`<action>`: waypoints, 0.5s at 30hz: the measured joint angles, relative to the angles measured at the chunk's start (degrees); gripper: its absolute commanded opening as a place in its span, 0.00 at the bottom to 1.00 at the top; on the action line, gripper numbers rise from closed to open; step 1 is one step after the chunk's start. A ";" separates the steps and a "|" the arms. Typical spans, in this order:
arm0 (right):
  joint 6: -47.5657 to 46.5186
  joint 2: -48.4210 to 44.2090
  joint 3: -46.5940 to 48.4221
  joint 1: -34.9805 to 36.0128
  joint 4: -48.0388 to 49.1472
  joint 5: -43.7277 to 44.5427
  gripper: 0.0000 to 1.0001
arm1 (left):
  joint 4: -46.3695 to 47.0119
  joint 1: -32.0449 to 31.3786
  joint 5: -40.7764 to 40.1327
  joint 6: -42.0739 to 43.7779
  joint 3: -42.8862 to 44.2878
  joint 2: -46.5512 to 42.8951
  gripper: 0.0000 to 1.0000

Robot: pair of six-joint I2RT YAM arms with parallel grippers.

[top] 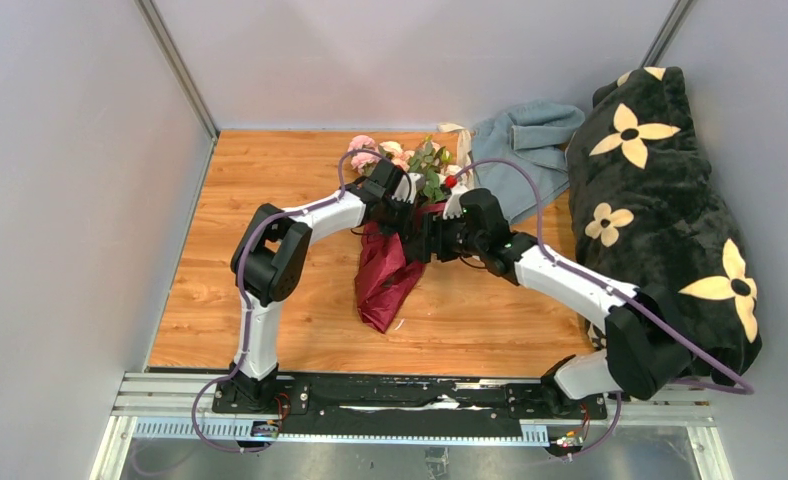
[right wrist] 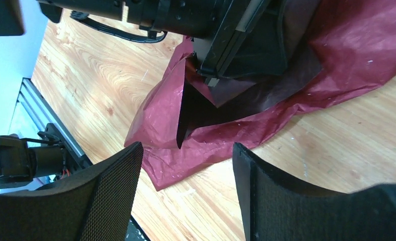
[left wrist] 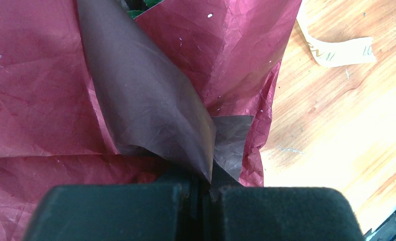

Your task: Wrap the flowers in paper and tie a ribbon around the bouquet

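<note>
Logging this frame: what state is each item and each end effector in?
flowers: lying on the table, stems inside the paper.
paper: crinkled, loosely folded over the stems, one fold pinched.
ribbon: loose on the table, not tied.
left end effector: shut on the paper.
right end effector: open, empty, beside the paper.
cloth: crumpled.
blanket: heaped at the right.

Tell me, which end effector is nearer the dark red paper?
Left. The left end effector is shut on a paper fold; the right end effector hangs open beside it.
</note>
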 measured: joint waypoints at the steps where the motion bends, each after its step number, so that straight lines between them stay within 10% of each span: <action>1: 0.96 0.83 -0.31 0.11 0.92 -0.61 0.70 | 0.02 0.00 0.00 0.00 0.00 0.00 0.00; 8: 4.44 10.01 0.26 2.43 6.78 -6.12 0.67 | 0.04 0.00 -0.11 0.00 0.00 0.00 0.00; 15: 6.71 13.94 0.35 2.91 9.14 -8.35 0.02 | -0.04 0.00 -0.70 0.24 0.11 0.00 0.02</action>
